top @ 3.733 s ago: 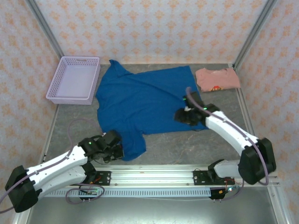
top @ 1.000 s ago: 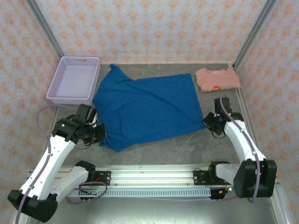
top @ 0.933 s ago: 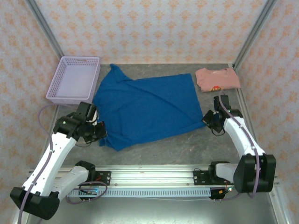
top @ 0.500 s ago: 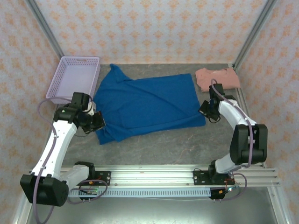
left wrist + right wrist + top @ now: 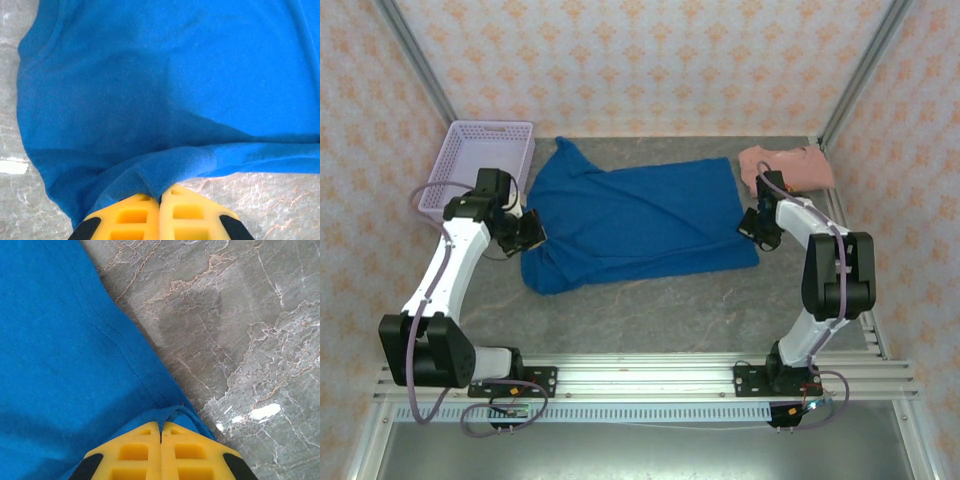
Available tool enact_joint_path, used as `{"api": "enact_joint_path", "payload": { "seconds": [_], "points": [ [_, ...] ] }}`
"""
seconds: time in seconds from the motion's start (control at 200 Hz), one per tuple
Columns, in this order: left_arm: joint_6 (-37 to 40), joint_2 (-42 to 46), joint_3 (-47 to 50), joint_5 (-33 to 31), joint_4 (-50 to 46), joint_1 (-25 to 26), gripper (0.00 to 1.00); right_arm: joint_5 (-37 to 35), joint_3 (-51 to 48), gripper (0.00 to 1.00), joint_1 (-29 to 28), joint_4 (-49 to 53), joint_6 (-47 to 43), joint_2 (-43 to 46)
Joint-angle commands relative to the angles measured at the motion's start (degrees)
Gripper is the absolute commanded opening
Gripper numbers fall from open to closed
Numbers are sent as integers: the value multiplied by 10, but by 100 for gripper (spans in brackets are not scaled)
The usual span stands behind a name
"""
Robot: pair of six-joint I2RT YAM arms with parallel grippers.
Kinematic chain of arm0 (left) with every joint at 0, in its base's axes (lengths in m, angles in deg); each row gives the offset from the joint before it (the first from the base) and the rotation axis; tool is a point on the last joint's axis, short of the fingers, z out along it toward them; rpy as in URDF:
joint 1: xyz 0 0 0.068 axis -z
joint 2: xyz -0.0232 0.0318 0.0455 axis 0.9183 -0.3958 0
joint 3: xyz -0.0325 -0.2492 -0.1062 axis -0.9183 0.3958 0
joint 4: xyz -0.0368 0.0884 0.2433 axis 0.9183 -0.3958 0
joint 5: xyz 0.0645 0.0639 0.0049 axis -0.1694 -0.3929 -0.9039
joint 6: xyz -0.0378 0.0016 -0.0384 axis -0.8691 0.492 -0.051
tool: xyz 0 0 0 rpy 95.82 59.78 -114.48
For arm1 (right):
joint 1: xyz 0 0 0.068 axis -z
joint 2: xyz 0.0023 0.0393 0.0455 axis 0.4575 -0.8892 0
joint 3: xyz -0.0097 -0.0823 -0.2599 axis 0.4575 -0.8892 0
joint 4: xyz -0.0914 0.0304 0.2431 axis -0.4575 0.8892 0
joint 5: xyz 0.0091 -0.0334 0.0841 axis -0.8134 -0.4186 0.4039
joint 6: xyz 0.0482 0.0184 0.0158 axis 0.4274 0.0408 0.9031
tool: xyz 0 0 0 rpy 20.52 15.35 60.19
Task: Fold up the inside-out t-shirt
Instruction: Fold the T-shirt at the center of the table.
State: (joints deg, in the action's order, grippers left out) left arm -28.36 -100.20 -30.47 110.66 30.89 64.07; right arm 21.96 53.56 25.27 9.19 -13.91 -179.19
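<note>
T-shirt spread on surface; no fold done. Left gripper clenched on its left hem, right gripper clenched on its right corner. All folds remain.

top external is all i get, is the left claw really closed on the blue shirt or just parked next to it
Observer: Closed on it. The left wrist view shows the left claw shut with a rolled edge of the t-shirt pinched in it.
Operator: and the right one
Observer: The right claw is shut too, on a small bunch of fabric at the shirt's edge.
Operator: anything odd at that edge
Observer: No. A stitched seam line runs along the hem, with bare marbled table beside it.
</note>
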Motion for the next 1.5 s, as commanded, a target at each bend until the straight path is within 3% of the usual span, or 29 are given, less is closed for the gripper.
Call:
{"api": "enact_joint_path", "payload": {
  "seconds": [0.0,0.656,1.066,1.496],
  "points": [
    [11,-16,-38,0,28,-6,0,-25,18,0,-2,-7,-10,-12],
    [9,-163,-115,10,62,-6,1,-28,45,0,-7,-11,-16,-50],
    [17,-176,-112,-7,61,-7,0,-35,74,0,-9,-4,-21,-76],
    [30,-115,-121,-2,28,-24,0,-32,75,0,-9,32,-35,-26]
  ]
}}
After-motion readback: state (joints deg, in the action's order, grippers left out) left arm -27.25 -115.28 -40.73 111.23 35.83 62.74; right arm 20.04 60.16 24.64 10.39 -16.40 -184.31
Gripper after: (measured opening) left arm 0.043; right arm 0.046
